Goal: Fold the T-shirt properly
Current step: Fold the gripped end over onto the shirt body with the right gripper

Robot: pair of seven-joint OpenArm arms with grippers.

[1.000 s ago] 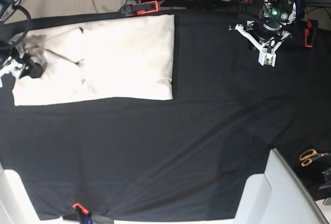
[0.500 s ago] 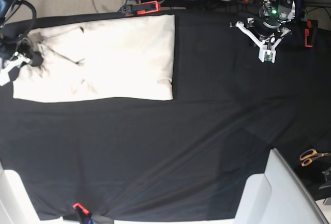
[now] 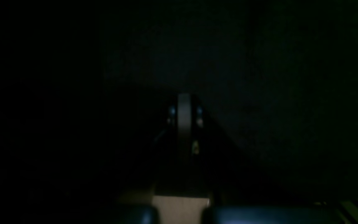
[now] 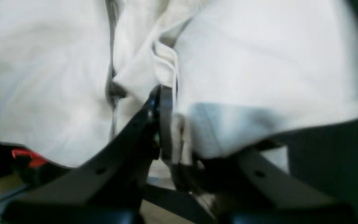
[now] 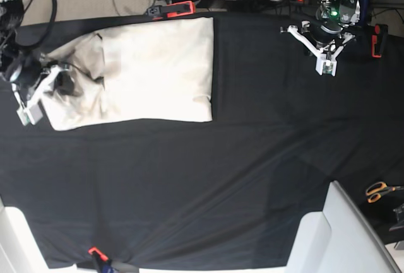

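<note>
Base view, black tablecloth point(image 5: 208, 178), cream T-shirt point(image 5: 151, 65), orange scissors point(image 5: 379, 191)

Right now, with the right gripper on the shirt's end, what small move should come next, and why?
Probably lift and carry that end toward the far edge: the right gripper is shut on the T-shirt, which lies half-folded, while the left gripper hangs shut, away from it.

Black tablecloth point(image 5: 221, 178) over table; T-shirt point(image 5: 151, 68) on it

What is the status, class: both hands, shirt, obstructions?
Right hand shut on the cream cotton T-shirt, its end bunched. Left hand shut, empty, parked over the black tablecloth. Nothing in the way.
</note>
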